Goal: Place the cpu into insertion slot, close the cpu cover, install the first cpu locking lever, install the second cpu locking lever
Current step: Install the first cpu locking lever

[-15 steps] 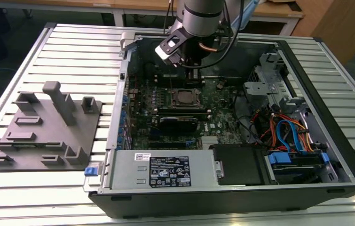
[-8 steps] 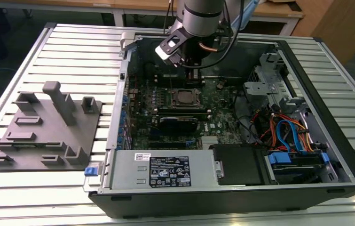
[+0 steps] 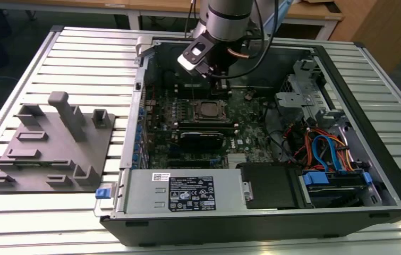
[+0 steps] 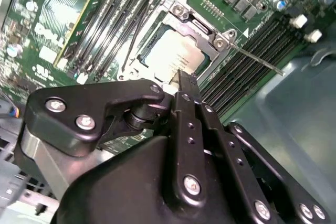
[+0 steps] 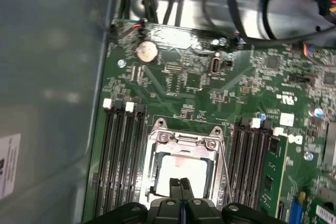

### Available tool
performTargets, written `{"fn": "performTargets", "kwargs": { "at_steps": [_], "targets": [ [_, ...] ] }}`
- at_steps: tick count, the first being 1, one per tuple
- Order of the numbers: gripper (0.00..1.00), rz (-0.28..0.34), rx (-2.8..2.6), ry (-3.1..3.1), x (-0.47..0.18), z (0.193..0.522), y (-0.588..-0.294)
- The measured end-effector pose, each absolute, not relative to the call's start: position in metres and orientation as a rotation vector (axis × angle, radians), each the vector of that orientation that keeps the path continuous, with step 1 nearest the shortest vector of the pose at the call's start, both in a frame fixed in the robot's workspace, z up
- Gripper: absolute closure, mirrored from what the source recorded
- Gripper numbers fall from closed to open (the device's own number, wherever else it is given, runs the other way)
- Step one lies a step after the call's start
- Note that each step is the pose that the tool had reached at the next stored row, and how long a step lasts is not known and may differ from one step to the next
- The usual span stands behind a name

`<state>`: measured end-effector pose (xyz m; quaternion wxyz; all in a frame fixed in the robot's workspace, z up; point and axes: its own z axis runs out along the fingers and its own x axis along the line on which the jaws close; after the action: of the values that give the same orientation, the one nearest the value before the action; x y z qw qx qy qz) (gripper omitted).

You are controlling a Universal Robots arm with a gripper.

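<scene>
Since the chip (image 5: 181, 169) already lies flat in its socket (image 5: 153, 172), with the cover (image 5: 184, 141) seemingly down over it, the work looks to be at the first locking lever (image 4: 257, 59). The gripper (image 5: 181, 183) hangs just above the chip, jaws closed on nothing. Latching likely calls for pressing that thin rod down under its catch. The chip is square, metal top up, with no long axis; the lever runs beside the socket, free end splayed outward

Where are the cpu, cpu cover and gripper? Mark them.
cpu (image 4: 170, 56), second wrist view, metal top.
cpu cover (image 5: 184, 140), first wrist view, frame bar.
gripper (image 5: 180, 183), first wrist view, between fingertips.
</scene>
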<state>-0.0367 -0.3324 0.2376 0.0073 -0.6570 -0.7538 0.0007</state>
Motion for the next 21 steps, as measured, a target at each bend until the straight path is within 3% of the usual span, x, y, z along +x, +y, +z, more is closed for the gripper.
{"fn": "performTargets", "kwargs": {
  "at_steps": [21],
  "targets": [
    [0.9, 0.003, -1.999, -2.405, -0.0393, 0.2376, -0.3324]
  ]
}}
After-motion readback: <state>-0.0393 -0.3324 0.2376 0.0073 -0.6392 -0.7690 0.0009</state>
